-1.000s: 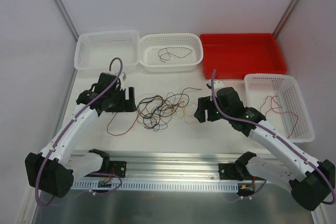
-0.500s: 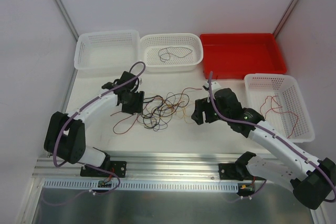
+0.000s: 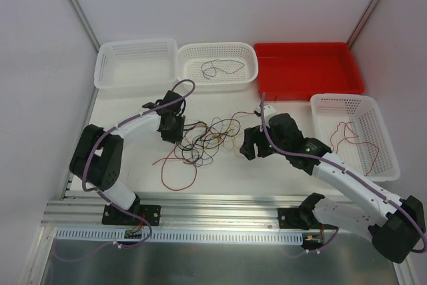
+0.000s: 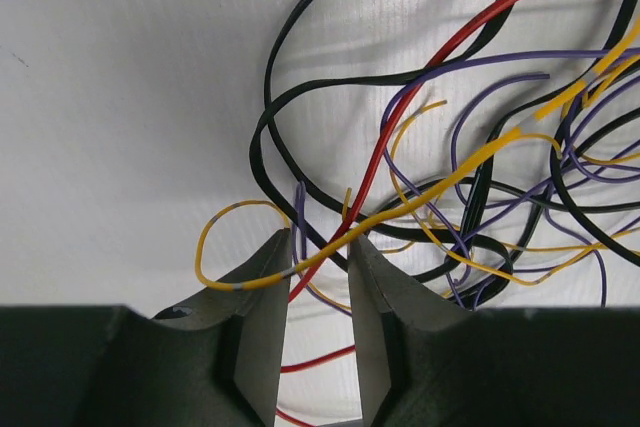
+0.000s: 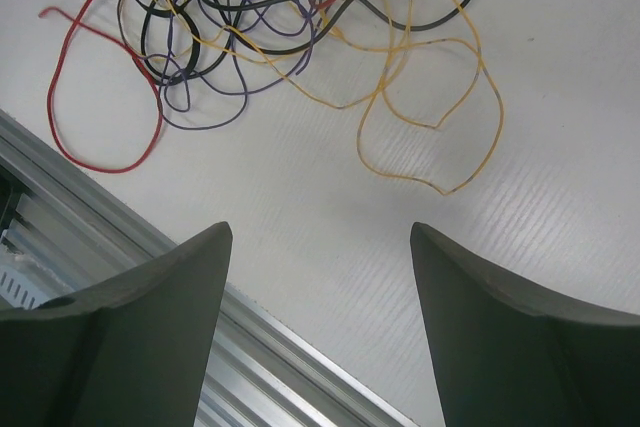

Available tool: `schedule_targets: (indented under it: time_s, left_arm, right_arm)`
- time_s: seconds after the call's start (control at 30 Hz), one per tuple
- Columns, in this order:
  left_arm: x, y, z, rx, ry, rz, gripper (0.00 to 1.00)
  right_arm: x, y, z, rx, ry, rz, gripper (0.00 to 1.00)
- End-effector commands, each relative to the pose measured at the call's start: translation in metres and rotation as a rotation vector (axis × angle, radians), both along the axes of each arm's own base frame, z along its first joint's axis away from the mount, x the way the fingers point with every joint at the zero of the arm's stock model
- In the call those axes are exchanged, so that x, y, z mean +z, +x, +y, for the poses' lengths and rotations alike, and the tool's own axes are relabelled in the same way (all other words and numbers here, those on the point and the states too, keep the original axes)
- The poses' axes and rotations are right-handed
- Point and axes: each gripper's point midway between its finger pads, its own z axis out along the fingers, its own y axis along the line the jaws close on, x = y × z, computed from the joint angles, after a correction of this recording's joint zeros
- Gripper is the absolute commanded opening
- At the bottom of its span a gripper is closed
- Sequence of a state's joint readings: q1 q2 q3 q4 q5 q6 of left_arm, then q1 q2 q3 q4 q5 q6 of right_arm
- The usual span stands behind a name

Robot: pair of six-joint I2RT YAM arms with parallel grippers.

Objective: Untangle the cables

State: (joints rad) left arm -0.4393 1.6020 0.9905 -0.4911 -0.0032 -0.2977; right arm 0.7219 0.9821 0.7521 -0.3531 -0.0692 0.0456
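Jaws of the left gripper [image 4: 320, 247] are standing narrowly apart at the left edge of the knot, with a thin yellow insulated cable [image 4: 440, 172] and a thin red insulated cable [image 4: 450, 42] crossing the gap at the fingertips; neither is visibly pinched. Jaws of the right gripper [image 5: 320, 232] are gaping wide and holding nothing, hovering above the white table [image 3: 267, 175] just beside the right side of the pile.

Lying between the two arms in the middle of the table is the loose tangle of black, purple, yellow and red cables [image 3: 207, 139], with one long red loop trailing toward the near edge. It is not yet sorted.

Risk, judging from this moment, is sitting at the left fingertips: two strands are sharing the gap, so closing there would probably be catching both, and pulling could be dragging the whole knot along or cinching it tighter rather than freeing one line. With the right gripper off the pile, nothing is pinning the mass down. A purple strand is also running close to the left tip and could be snagging as the jaws are closing.
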Motion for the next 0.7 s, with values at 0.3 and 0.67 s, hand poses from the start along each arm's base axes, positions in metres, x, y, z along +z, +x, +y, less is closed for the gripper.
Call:
schedule_targets:
  time_s: [0.3, 0.67]
  left_arm:
    - [-0.007, 0.011, -0.011, -0.034, 0.001, -0.009, 0.19]
    - [0.023, -0.003, -0.021, -0.068, -0.085, -0.068, 0.00]
  right_arm:
    - [0.002, 0.004, 0.017, 0.027, 0.040, -0.008, 0.77]
    - [0.023, 0.031, 0.061, 0.085, 0.065, -0.041, 0.77]
